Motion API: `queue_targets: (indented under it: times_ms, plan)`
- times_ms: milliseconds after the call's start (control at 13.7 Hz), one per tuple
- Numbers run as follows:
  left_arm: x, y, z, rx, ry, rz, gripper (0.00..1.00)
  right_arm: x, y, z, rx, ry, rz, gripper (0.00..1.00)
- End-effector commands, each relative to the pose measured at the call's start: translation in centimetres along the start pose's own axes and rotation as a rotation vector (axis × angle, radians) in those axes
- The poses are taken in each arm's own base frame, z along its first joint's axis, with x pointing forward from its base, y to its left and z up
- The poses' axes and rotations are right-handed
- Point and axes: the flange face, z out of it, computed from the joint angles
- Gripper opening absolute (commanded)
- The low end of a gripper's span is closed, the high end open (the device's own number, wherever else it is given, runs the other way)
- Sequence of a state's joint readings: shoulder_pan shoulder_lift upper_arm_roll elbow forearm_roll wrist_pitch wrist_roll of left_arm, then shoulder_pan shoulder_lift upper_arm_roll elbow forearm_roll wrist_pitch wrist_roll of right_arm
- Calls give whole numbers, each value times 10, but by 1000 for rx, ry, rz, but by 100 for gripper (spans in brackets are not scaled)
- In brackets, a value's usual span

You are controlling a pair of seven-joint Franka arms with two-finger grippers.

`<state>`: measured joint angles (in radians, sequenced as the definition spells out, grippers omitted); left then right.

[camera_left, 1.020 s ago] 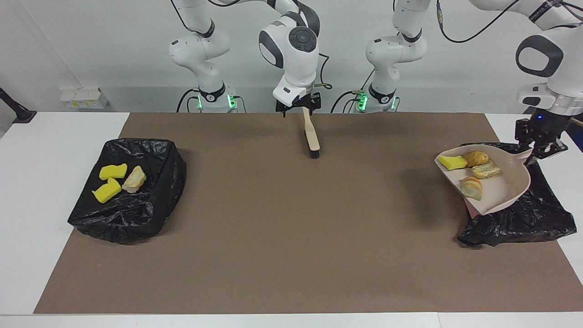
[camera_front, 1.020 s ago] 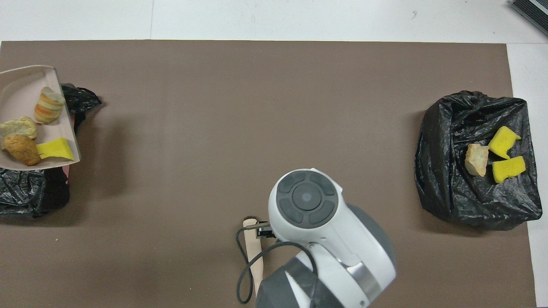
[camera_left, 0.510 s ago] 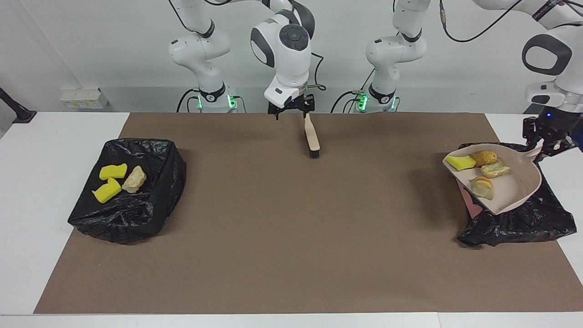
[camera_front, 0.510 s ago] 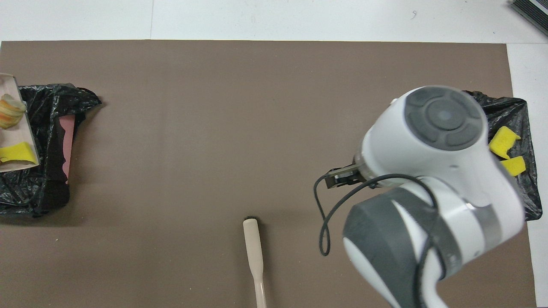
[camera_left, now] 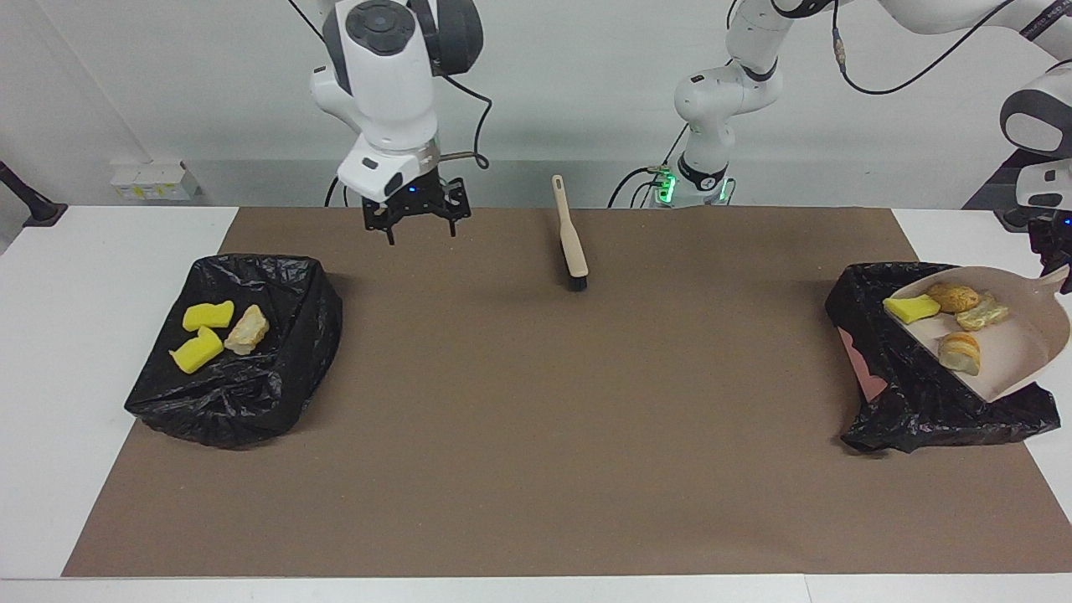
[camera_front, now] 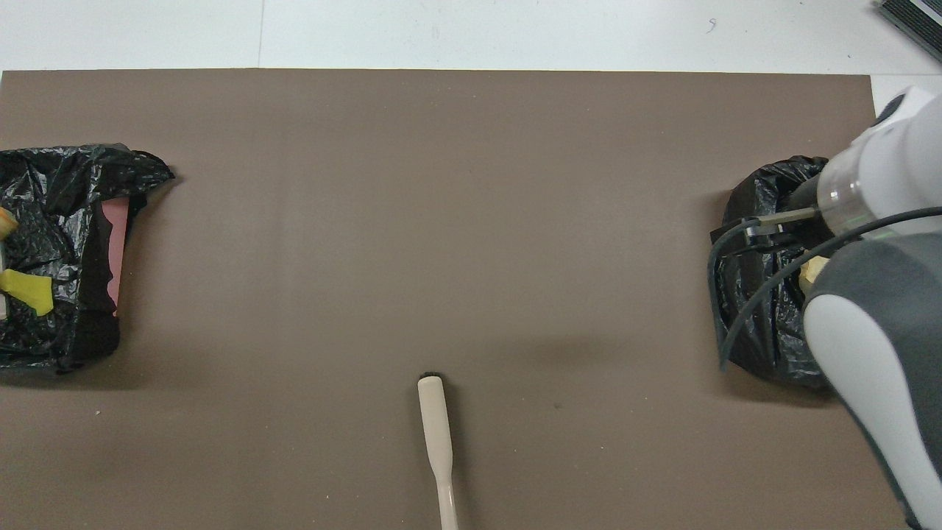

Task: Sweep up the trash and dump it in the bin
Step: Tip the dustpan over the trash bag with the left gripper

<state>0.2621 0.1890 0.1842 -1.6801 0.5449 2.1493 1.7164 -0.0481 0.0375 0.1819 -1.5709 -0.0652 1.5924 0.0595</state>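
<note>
Here, two bins lined with black bags sit on the brown mat (camera_left: pixel 536 469), one at each end of the table. The bin (camera_left: pixel 243 394) at the right arm's end holds three pieces of trash: two bright yellow sponge chunks (camera_left: pixel 208 315) (camera_left: pixel 196 352) and a tan, bread-like lump (camera_left: pixel 247 329) just beside them. Over the bin (camera_left: pixel 921 402) at the left arm's end a beige dustpan (camera_left: pixel 1026 352) is tilted, its lip low toward the bag. In the pan lie four more pieces: a yellow sponge wedge (camera_left: pixel 913 309) at the lip, an orange-brown roll (camera_left: pixel 952 296), a pale-yellow piece (camera_left: pixel 984 313) touching it, and a tan and orange bun (camera_left: pixel 960 351) apart from those. The left gripper (camera_left: pixel 1057 255) is at the edge of the facing view at the pan's handle, its fingers closed on it. The right gripper (camera_left: pixel 416 219) hangs over the mat beside its bin, fingers spread wide and holding nothing. The brush (camera_left: pixel 570 243) lies on the mat between the arms' bases, bristles away from the robots.
</note>
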Motion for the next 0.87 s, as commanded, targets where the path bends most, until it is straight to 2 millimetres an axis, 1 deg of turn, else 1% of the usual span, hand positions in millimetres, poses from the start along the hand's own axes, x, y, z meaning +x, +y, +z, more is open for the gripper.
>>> queue_targets:
  times_ms: [0, 73, 218, 291, 437, 583, 655, 728, 801]
  plan:
    - [-9, -4, 0, 1, -77, 43, 0, 2, 35, -9, -2, 2, 41, 100]
    - [-9, -5, -2, -2, -115, 61, 0, 2, 51, -7, 0, -1, 67, 100]
    - [-9, -6, -5, -4, -145, 50, 0, -1, 73, -8, 2, -1, 108, 100]
    - [-11, -5, -6, -6, -156, 54, 0, -1, 77, -9, 1, 0, 119, 100]
    - [-11, -4, -10, -21, -182, 71, 0, -5, 92, -10, 19, -5, 157, 100]
    - [-18, -6, -22, -24, -210, 69, 0, -16, 99, -20, 36, 3, 170, 100]
    - [-15, -6, -24, -34, -208, 70, 0, -21, 97, -21, 36, 1, 175, 100]
    - [-10, -9, -32, -24, -206, 74, 0, -22, 89, -19, 36, -4, 167, 100]
    - [-5, -11, -37, -25, -205, 80, 0, -23, 86, -19, 36, -7, 173, 100]
